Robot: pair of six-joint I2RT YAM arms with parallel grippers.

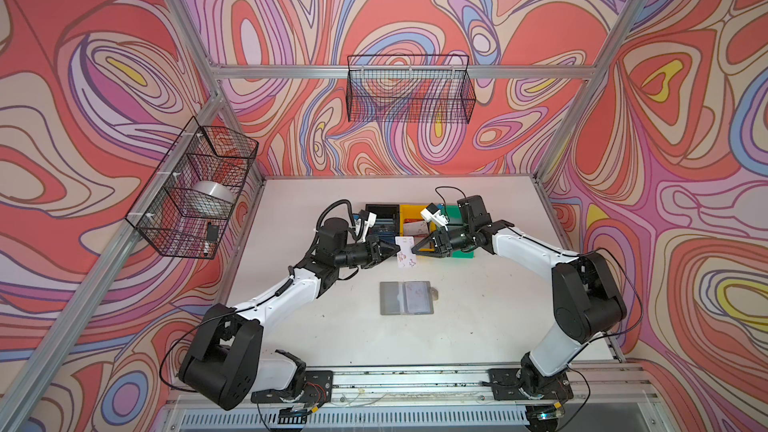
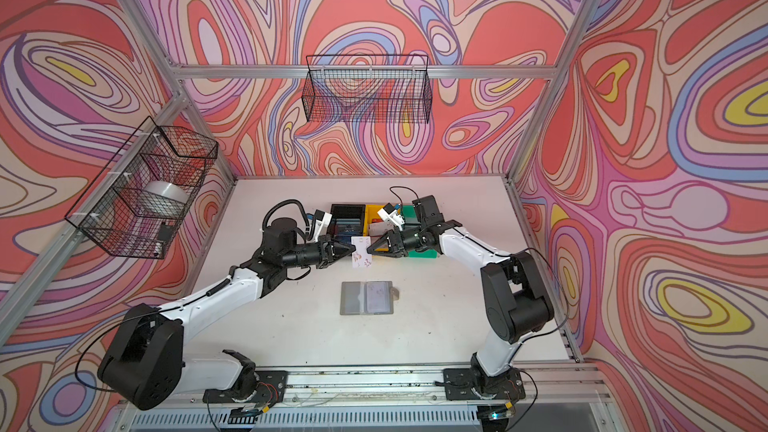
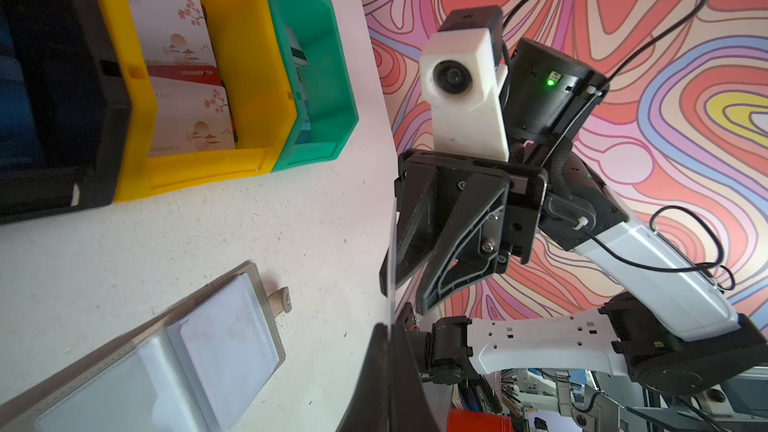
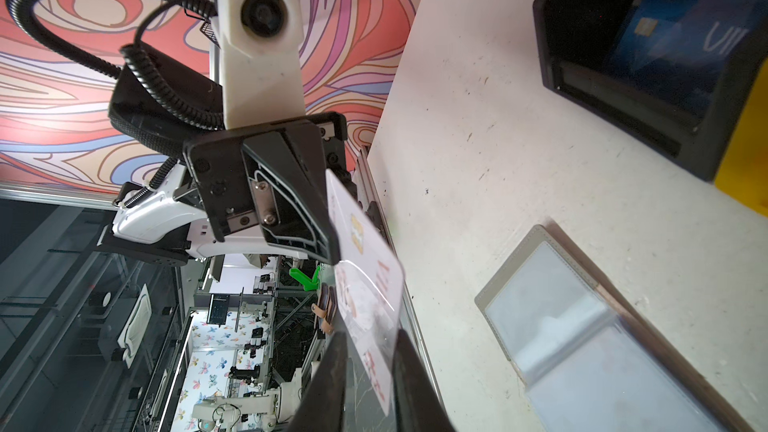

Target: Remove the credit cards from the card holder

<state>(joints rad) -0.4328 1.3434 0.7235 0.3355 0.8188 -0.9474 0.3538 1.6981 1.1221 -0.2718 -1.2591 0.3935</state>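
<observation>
A white credit card (image 1: 405, 259) with small red marks hangs upright in the air, above and behind the card holder. My left gripper (image 1: 397, 252) is shut on one edge of it. My right gripper (image 1: 413, 252) faces it from the other side. In the right wrist view the credit card (image 4: 370, 288) passes between my right gripper (image 4: 370, 351) jaws, which still stand apart with a gap beside the card. The grey card holder (image 1: 406, 297) lies spread open and flat on the table, its snap tab (image 1: 434, 293) pointing right. A faint reddish print shows through its right sleeve.
Black bin (image 1: 380, 216), yellow bin (image 1: 413, 214) and green bin (image 1: 461, 251) stand in a row behind the grippers. The yellow bin (image 3: 249, 56) holds white cards (image 3: 178, 35), and a blue VIP card (image 4: 673, 35) lies in the black one. Wire baskets (image 1: 409, 89) hang on the walls.
</observation>
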